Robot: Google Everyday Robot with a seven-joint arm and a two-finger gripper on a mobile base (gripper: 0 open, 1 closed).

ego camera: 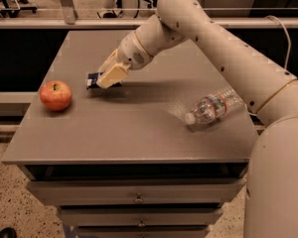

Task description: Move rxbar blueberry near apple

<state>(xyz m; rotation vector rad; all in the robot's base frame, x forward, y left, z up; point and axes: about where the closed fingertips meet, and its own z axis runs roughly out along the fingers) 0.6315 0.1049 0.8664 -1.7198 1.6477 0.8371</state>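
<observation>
Leftward, cream two-finger gripper (103, 81) clamped on small flat dark navy snack bar wrapper (93, 79), grey counter (139, 125), round red-orange apple (55, 95) near left, clear plastic bottle (213, 107) lying right.

Gray table (139, 133) with drawers (114, 195) below at center; speckled floor (12, 197) lower left; pale ledge (39, 23) across the top.

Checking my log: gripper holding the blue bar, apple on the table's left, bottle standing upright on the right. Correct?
No: the camera view shows the bottle lying on its side. The gripper does hold the rxbar blueberry; the apple sits left of it.
</observation>
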